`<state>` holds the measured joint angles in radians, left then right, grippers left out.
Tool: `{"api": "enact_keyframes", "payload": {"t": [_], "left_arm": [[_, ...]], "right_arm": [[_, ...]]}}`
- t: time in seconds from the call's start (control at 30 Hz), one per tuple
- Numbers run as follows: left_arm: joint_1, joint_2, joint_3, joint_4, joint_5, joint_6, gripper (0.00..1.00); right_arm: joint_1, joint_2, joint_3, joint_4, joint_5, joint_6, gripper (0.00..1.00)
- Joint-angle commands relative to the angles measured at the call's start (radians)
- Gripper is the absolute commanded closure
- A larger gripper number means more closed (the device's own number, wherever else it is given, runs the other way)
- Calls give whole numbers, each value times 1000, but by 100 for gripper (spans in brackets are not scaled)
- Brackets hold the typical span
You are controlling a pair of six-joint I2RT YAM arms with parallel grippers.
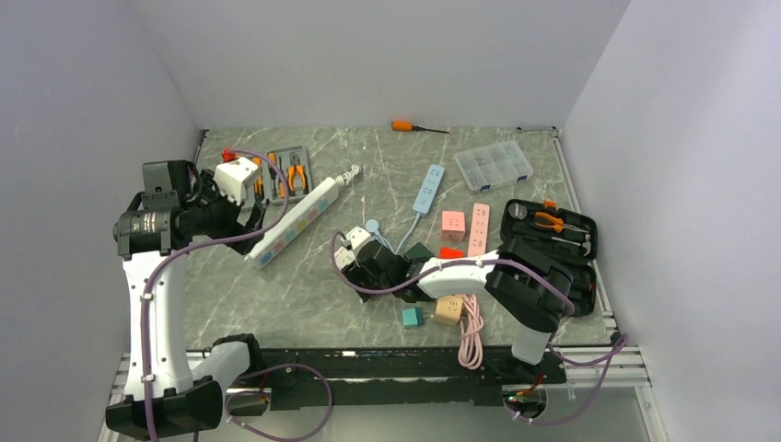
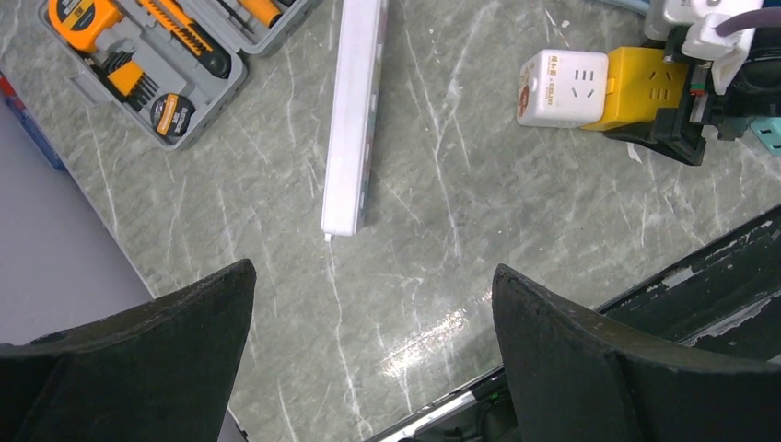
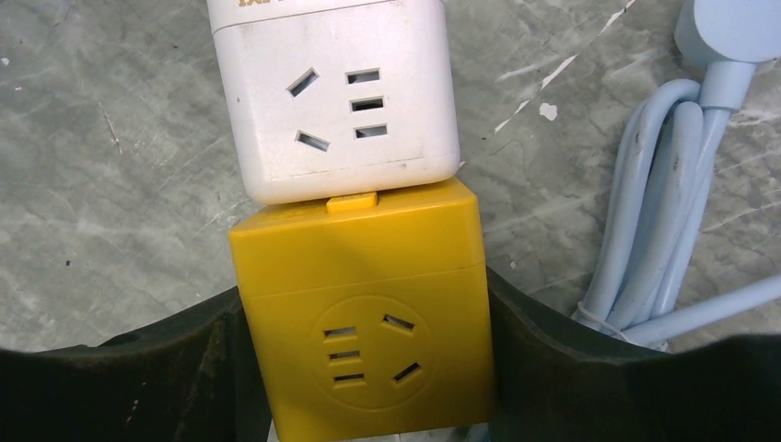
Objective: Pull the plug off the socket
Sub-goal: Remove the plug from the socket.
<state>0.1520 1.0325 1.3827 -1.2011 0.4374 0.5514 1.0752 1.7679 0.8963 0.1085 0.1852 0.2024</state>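
A yellow cube plug (image 3: 364, 304) is joined end to end with a white cube socket (image 3: 341, 101) on the marble table. My right gripper (image 3: 364, 368) is shut on the yellow cube, one finger against each side. In the top view the white socket (image 1: 355, 241) lies at mid-table just left of the right gripper (image 1: 370, 261). The left wrist view shows the white socket (image 2: 564, 87) and the yellow plug (image 2: 645, 89) at upper right. My left gripper (image 2: 373, 359) is open and empty, high above the table, and in the top view (image 1: 241, 214) sits at the left.
A long white power strip (image 1: 295, 219) lies near the left gripper, a grey tool case (image 1: 281, 173) behind it. A light blue strip (image 1: 428, 189) and its cable (image 3: 654, 230), pink strips (image 1: 479, 228), a black tool case (image 1: 553, 235), and teal (image 1: 412, 317) and beige (image 1: 448, 309) cubes surround the right arm.
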Motion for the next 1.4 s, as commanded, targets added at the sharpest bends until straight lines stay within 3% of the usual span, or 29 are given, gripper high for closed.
{"api": "enact_keyframes", "payload": {"t": [0.0,0.07,0.2,0.43,0.67,0.83,0.9,1.0,1.2,1.3,1.37], "left_arm": [[4,-53,-22,0,92,89,1],[4,-79,-45,-5,138,142,1],[4,-141,-107,-18,231,272,1],[4,-335,-311,73,418,527,1],[4,-480,-408,46,585,739,1],[3,-592,-490,-6,660,935,1],[3,-634,-528,1,658,1013,1],[3,-708,-584,111,667,958,1],[4,-763,-632,-12,708,1234,1],[4,-804,-673,77,729,1200,1],[4,-808,-688,57,735,1261,1]], "right_arm": [[21,-53,-1,5,22,1,73],[35,-85,6,-13,7,2,86],[60,-174,34,-81,-14,-11,100],[62,-333,15,-162,-151,61,100],[62,-535,-74,-210,-192,172,100],[64,-634,-45,-285,-288,262,100],[69,-637,-18,-304,-312,286,100],[71,-625,22,-300,-320,290,100],[71,-520,115,-253,-327,248,100],[71,-461,162,-228,-353,241,100],[70,-424,203,-230,-358,231,100]]}}
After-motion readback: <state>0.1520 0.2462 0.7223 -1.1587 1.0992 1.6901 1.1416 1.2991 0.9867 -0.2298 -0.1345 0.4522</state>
